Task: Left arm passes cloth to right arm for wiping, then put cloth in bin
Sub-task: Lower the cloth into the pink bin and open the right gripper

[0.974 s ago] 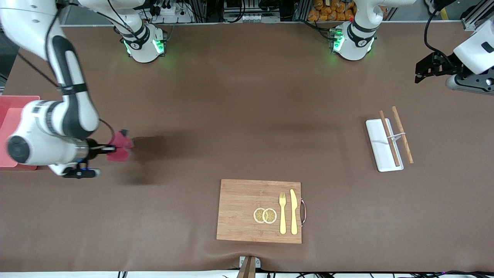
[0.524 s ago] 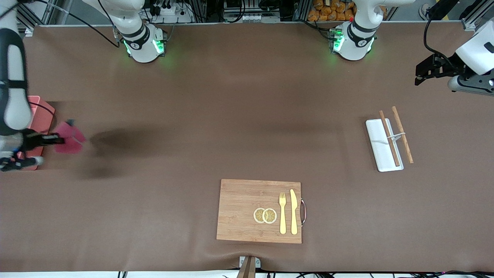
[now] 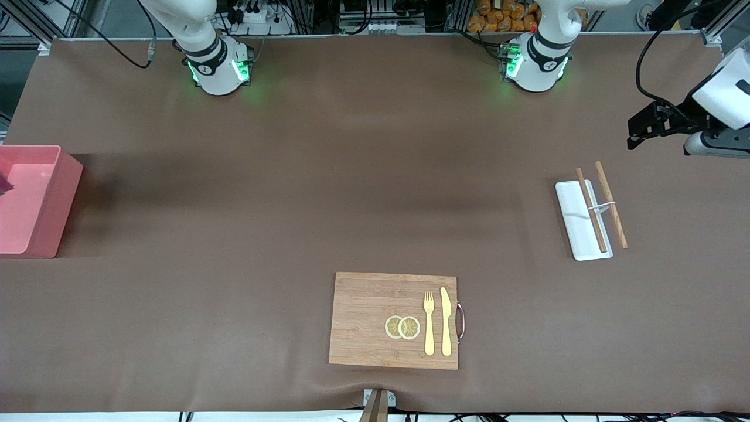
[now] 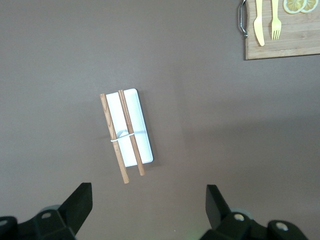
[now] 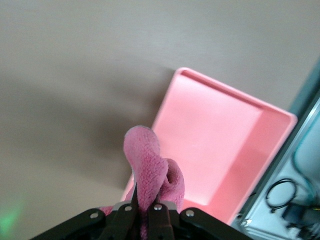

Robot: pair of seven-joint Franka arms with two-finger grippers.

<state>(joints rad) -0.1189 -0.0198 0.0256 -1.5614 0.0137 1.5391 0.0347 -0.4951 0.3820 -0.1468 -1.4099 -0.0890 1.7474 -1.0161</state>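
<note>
In the right wrist view the magenta-pink cloth (image 5: 148, 161) bunches upward out of my right gripper (image 5: 148, 204), which is shut on it. The cloth hangs over the near rim of the pink bin (image 5: 215, 145), whose bare floor shows below it. In the front view the bin (image 3: 69, 176) stands at the right arm's end of the table, and the right gripper is past that view's edge. My left gripper (image 3: 633, 133) waits up in the air at the left arm's end, open. Its fingers (image 4: 80, 200) stand wide apart with nothing between them.
A white tray (image 3: 577, 225) carrying two wooden chopsticks (image 3: 590, 208) lies at the left arm's end and also shows as the tray (image 4: 142, 135) under the left gripper. A wooden cutting board (image 3: 363, 322) with fork, knife and lemon slices lies near the front camera.
My right arm has swung the cloth from over the bare table to over the bin, leaving the front view. The left gripper has only shifted slightly.
</note>
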